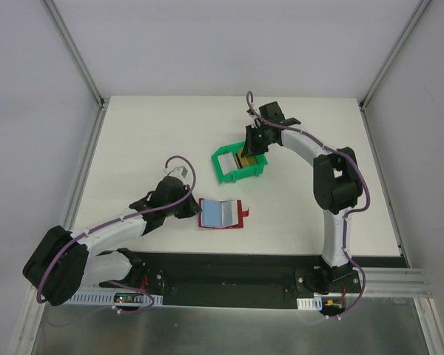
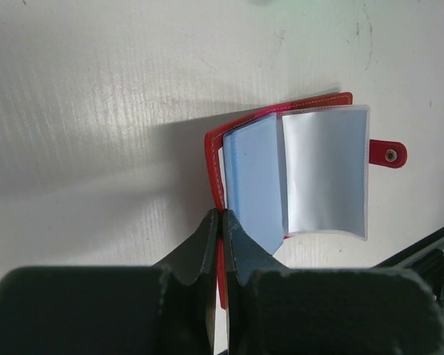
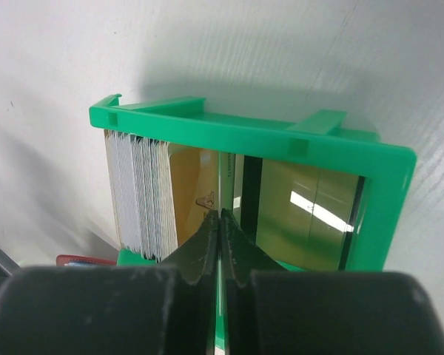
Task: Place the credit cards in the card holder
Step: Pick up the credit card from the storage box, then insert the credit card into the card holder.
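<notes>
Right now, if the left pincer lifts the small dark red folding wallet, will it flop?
Probably floppy: the left pincer holds the dark red folding wallet by one cover edge, and its pale inner sleeves splay. Likely light, being thin; it may swing in that narrow grip.

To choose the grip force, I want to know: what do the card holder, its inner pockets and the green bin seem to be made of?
Card holder: probably leather or an imitation, red, with pale stitching along the edge. Inner pockets: thin flexible plastic film, glossy, slightly curling. Green bin: rigid moulded plastic, smooth, with small ribs.
</notes>
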Motion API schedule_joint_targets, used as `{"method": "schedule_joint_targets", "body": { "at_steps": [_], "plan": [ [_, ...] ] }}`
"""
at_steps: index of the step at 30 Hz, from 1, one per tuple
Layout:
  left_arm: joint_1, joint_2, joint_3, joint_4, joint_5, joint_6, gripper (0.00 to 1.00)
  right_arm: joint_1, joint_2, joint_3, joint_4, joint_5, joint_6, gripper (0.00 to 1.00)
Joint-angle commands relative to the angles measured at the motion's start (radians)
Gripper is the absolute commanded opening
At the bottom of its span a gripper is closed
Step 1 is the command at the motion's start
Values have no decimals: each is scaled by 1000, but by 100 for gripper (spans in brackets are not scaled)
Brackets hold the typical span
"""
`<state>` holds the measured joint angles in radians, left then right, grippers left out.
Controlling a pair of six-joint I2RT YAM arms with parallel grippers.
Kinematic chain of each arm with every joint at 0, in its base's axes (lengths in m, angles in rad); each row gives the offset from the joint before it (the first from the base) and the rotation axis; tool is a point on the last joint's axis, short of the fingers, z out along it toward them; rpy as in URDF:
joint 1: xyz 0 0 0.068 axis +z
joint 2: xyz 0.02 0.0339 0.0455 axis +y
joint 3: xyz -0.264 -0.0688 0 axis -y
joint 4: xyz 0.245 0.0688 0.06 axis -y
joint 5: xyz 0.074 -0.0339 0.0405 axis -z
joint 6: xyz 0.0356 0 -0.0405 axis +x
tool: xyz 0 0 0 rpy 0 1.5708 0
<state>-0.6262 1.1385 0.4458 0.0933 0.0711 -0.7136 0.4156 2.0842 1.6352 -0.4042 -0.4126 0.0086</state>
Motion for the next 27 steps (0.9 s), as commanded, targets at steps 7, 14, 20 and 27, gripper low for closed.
{"method": "schedule_joint_targets", "body": {
  "at_steps": [7, 14, 20, 27],
  "plan": [
    [11, -46, -73, 51, 19, -23, 0, 5, -180, 42, -19, 109, -73, 0],
    [11, -63, -107, 72, 10, -60, 0, 29, -426, -199, 146, 48, 69, 0],
    [10, -88, -124, 83, 12, -98, 0, 219, -538, -454, 332, 23, 324, 0],
    [10, -105, -139, 85, 15, -116, 0, 396, -503, -586, 489, 99, 499, 0]
  ]
}}
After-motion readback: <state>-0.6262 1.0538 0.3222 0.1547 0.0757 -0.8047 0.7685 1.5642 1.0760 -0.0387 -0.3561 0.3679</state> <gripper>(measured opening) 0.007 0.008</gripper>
